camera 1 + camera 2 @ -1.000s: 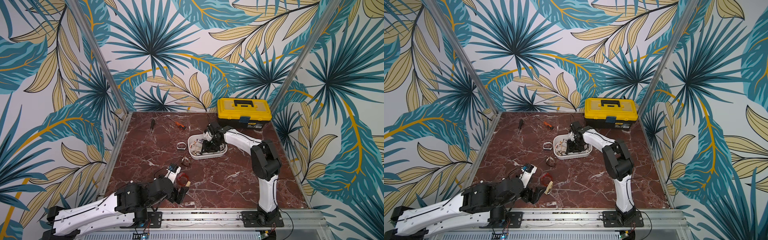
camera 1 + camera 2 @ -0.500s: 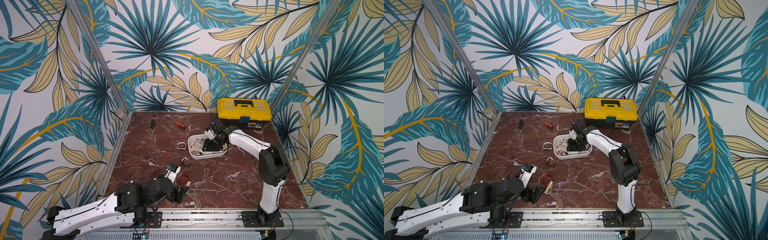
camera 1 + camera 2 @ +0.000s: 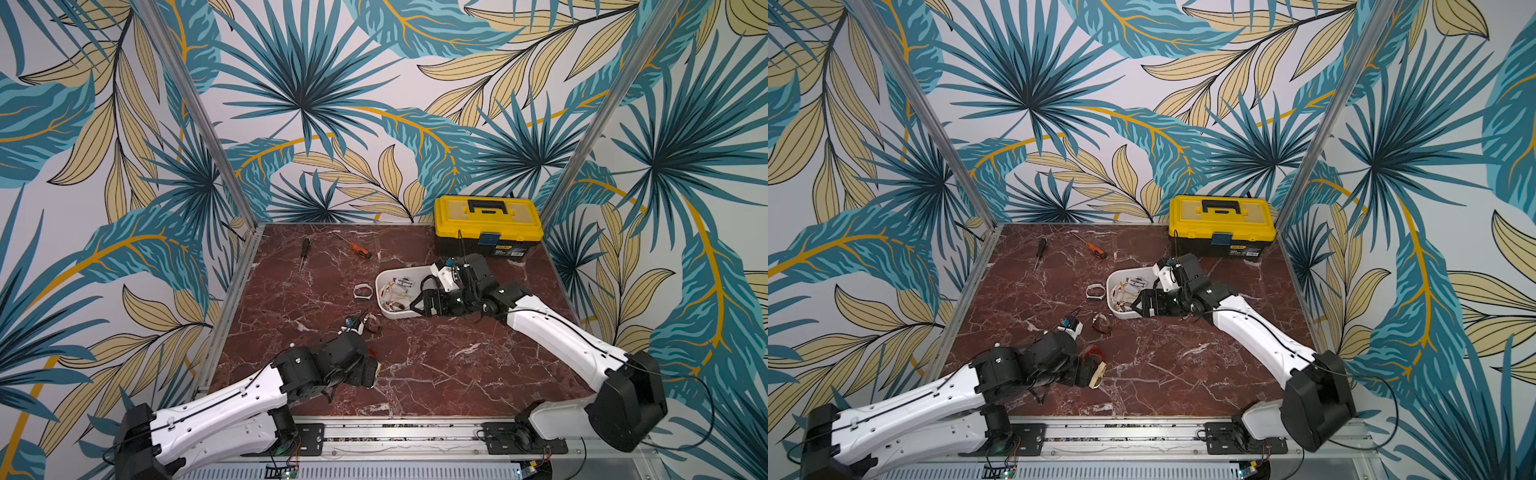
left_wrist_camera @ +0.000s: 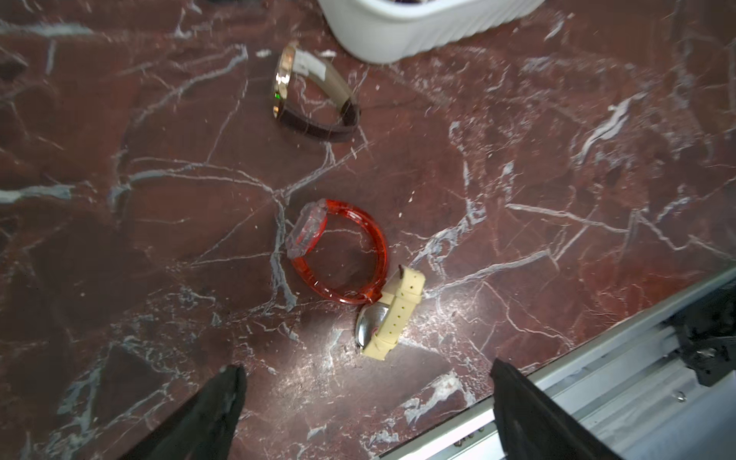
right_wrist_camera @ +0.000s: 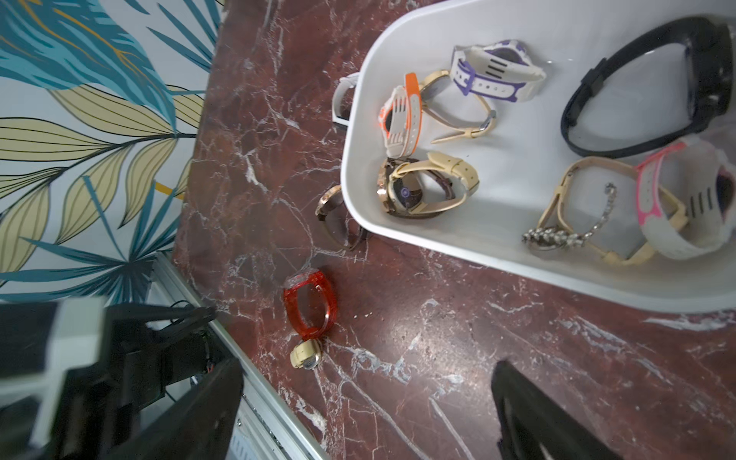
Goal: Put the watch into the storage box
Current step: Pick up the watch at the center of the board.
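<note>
Hanging well above the right end of the storage box (image 3: 380, 291) in both top views, the right hand (image 3: 417, 305) carries nothing. The left hand (image 3: 368, 374) hovers close to the front rail. A white watch (image 3: 361, 291) lies just beside the box, and a brown watch (image 3: 372, 325) lies near it on the surface (image 3: 457, 365).

In the left wrist view, the left hand's jaws stand wide apart and empty above a cream watch (image 4: 392, 314) that touches a red watch (image 4: 338, 251). Closing on 1 would probably drag the other along. The cream one also sits near the rail, so a clumsy nudge could shove it against the edge.

In the right wrist view, the right hand's jaws are apart too. Several watches lie inside the box and 4 remain outside.

Against 1 second ago, the right hand has risen and backed from the box's middle toward the right end. The left hand has moved lower.
</note>
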You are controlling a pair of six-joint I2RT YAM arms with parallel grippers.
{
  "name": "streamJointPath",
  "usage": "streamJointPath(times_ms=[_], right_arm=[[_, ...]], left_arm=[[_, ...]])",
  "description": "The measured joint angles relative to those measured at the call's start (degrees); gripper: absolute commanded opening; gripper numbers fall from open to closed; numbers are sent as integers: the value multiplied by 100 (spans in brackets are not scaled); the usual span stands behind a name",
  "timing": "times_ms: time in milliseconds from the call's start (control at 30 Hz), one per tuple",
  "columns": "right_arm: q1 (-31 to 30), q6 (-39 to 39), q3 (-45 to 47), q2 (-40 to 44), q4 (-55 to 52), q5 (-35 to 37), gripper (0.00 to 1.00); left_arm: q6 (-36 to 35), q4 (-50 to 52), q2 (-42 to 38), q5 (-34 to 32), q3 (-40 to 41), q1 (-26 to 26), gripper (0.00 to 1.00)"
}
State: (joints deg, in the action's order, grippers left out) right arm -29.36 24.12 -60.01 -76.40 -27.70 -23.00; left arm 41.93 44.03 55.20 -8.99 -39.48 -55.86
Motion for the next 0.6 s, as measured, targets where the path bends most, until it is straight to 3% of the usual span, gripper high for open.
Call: streamJointPath(times_ms=[233, 433, 600], right_arm=[[-192, 319, 922, 1482, 85, 37, 100], [-192, 553, 1377, 2000, 66, 96, 100], [-192, 632, 1456, 2070, 20, 157, 100]], left_arm=[[107, -57, 837, 398, -4, 520, 92], [173, -264, 1335, 518, -13, 863, 67], [87, -372, 1989, 704, -98, 1005, 55]])
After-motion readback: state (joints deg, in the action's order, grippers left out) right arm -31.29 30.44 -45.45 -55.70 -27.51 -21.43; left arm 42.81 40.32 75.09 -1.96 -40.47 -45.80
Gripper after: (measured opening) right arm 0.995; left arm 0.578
